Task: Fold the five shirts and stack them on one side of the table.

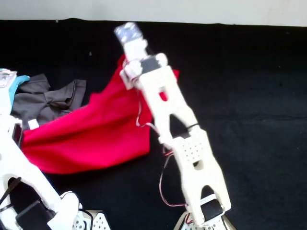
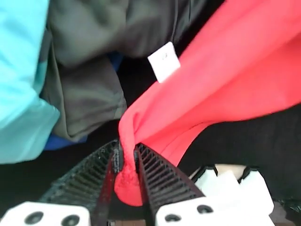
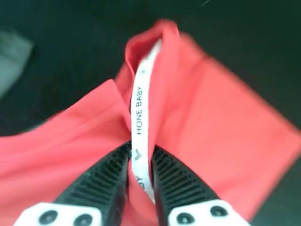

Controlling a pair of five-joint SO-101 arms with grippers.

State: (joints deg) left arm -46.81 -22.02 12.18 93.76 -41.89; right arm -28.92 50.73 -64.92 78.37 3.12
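Note:
A red shirt point(image 1: 91, 132) hangs stretched over the black table point(image 1: 240, 96) between the two arms. My left gripper point(image 2: 128, 148) is shut on one bunched corner of the red shirt point(image 2: 225, 80), at the near left point(image 1: 20, 136). My right gripper point(image 3: 141, 149) is shut on the red shirt point(image 3: 211, 141) at its white neck label point(image 3: 139, 108), lifted at the far middle point(image 1: 127, 72). A dark grey shirt point(image 1: 45, 98) lies crumpled at the left, with a cyan shirt point(image 1: 18, 82) beyond it.
In the left wrist view the red shirt carries a white tag point(image 2: 163, 61), and the cyan shirt point(image 2: 19, 80) lies beside the grey one with a bit of blue cloth point(image 2: 61, 141) under them. Bare black table spreads to the right point(image 1: 259, 143).

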